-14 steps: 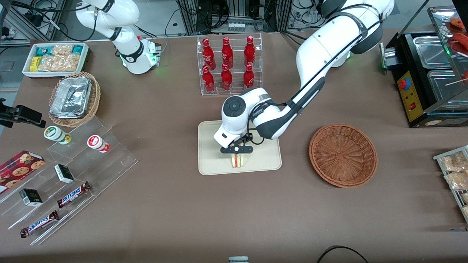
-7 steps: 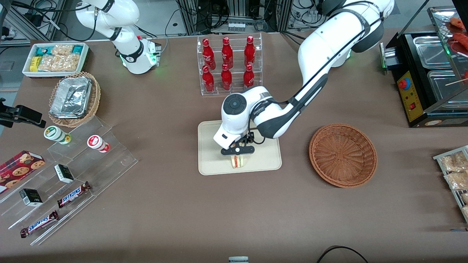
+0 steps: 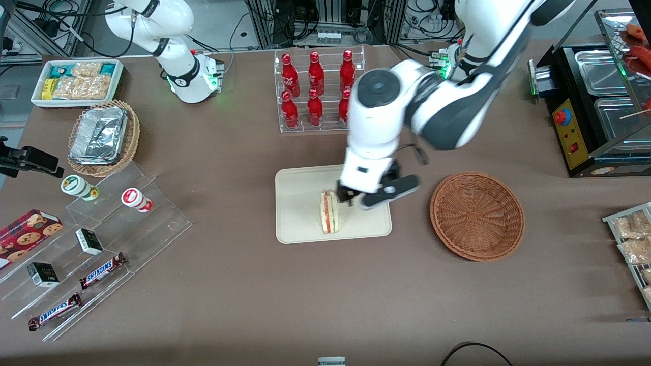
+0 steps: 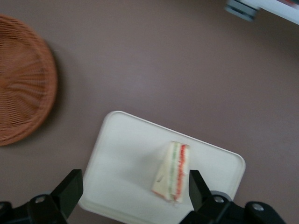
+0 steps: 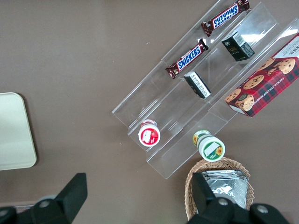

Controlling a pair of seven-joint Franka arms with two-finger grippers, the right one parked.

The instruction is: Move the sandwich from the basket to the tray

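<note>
Sandwich [image 3: 329, 212] stands on edge on the tray [image 3: 300, 223], red and green filling stripe facing up, w/ its wrapped bread sides upright; in the left wrist view the sandwich [image 4: 173, 171] sits near the middle of the tray [image 4: 121, 154], inside the rim, nothing gripping it. Tool [image 3: 375, 195] hangs above the tray, just beside the sandwich on the basket's side and raised clear of it; jaws spread wide apart, holding nothing. In the wrist view the two dark fingers [image 4: 70, 189] stand apart w/ the sandwich between them but not touching. Tray lies flat on the brown bench [image 3: 244, 284], approx. mid-bench. Basket [image 3: 477, 216], reddish-brown wicker, sits on the bench near the tray, toward the working arm's end, apart from it, w/ nothing inside; wrist view shows the same basket [image 4: 21, 84]. Farther from the front camera than the tray is a clear rack of red bottles [image 3: 316, 86], partly covered by the arm. Toward the parked arm's end: tan wicker basket w/ foil containers [image 3: 101, 136], white bin of snack packets [image 3: 77, 81], clear stepped stand [image 3: 101, 244] carrying choc bars, small boxes and two round tubs.
</note>
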